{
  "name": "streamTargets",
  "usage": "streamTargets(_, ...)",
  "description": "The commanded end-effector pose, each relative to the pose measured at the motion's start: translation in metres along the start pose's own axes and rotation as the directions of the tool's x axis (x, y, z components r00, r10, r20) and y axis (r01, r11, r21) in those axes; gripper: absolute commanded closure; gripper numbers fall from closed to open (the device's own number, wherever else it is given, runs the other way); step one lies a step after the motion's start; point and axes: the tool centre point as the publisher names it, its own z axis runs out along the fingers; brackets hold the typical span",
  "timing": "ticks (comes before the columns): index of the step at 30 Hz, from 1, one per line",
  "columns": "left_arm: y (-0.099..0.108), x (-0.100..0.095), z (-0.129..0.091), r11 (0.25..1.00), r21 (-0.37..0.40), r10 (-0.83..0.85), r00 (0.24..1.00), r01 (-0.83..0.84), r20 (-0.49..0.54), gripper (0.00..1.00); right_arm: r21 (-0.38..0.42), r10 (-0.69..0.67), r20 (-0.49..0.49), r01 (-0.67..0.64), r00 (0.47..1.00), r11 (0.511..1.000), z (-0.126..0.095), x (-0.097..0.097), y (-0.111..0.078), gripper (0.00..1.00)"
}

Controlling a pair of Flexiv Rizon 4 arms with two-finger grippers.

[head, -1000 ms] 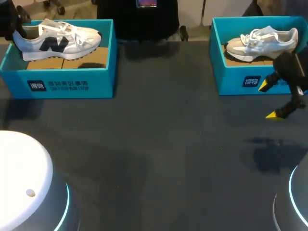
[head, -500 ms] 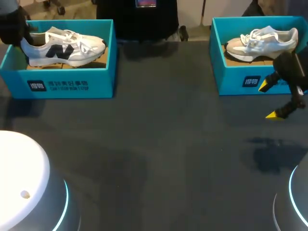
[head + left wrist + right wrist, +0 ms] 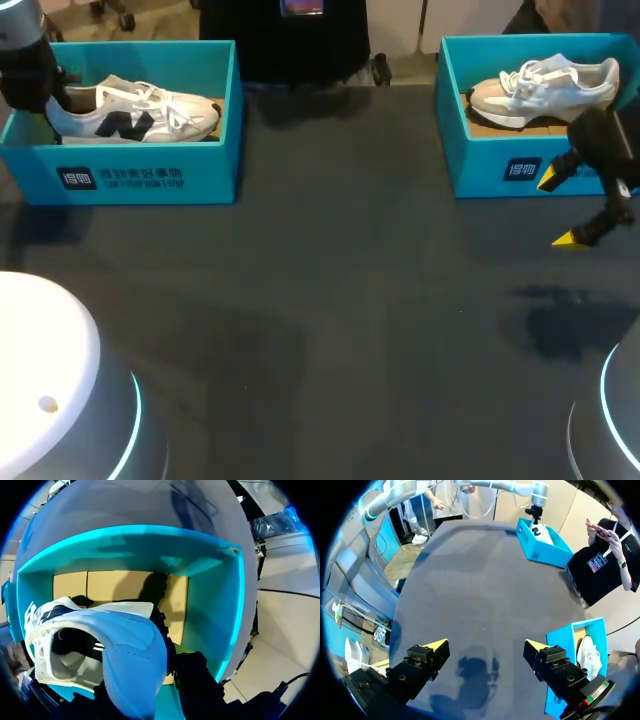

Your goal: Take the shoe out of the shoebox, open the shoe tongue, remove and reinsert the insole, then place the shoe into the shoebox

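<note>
**Left side.** The left shoebox (image 3: 140, 175) stands open at the far left of the surface (image 3: 330, 300). The left shoe (image 3: 135, 110) lies inside it, toe toward the middle. The left arm (image 3: 22, 70) comes down over the box's outer end. In the left wrist view the left gripper (image 3: 160, 680) appears clamped on the shoe's heel, the padded collar pinched between its dark fingers; the yellow tips are mostly hidden.

**Handling.** The shoe is probably light, with a soft upper that gives, a stiffer sole and heel cup, and loose laces that could snag on the box wall. The heel collar looks like the firmest place to take hold; the tongue and mesh would likely buckle.

**Right side.** The right shoebox (image 3: 500, 170) holds a right shoe (image 3: 545, 85), untouched. The right arm (image 3: 605, 145) enters from the edge, and the right gripper (image 3: 562, 210) hangs in front of this box, above the bare surface, fingers wide apart and holding nothing.
</note>
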Motion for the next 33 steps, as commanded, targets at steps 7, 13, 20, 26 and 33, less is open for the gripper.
streamTargets(7, -0.019, 0.0, 0.003, 1.0, 0.012, 0.022, 1.0, -0.022, 0.002, 1.0, 0.002, 0.0, 0.001, 0.0, 1.0, 1.0, 0.001, 0.0, 0.0, 0.0)
streamTargets(13, -0.029, -0.002, 0.01, 0.999, 0.018, 0.036, 0.999, -0.036, -0.003, 1.0, 0.002, 0.0, 0.001, 0.0, 1.0, 1.0, 0.001, 0.0, 0.0, 0.0)
streamTargets(20, -0.032, -0.003, 0.017, 0.999, 0.025, 0.033, 0.999, -0.033, 0.0, 1.0, 0.002, 0.0, 0.001, 0.0, 1.0, 1.0, 0.001, 0.0, 0.0, 0.0)
streamTargets(26, -0.035, -0.001, 0.022, 0.999, 0.028, 0.044, 0.999, -0.043, -0.009, 1.0, 0.002, 0.0, 0.001, 0.0, 1.0, 1.0, 0.001, 0.0, 0.0, 0.0)
streamTargets(33, -0.04, 0.0, 0.028, 0.996, 0.058, 0.071, 0.997, -0.07, -0.015, 1.0, 0.002, 0.0, 0.001, 0.0, 1.0, 1.0, 0.001, 0.0, 0.0, 0.0)
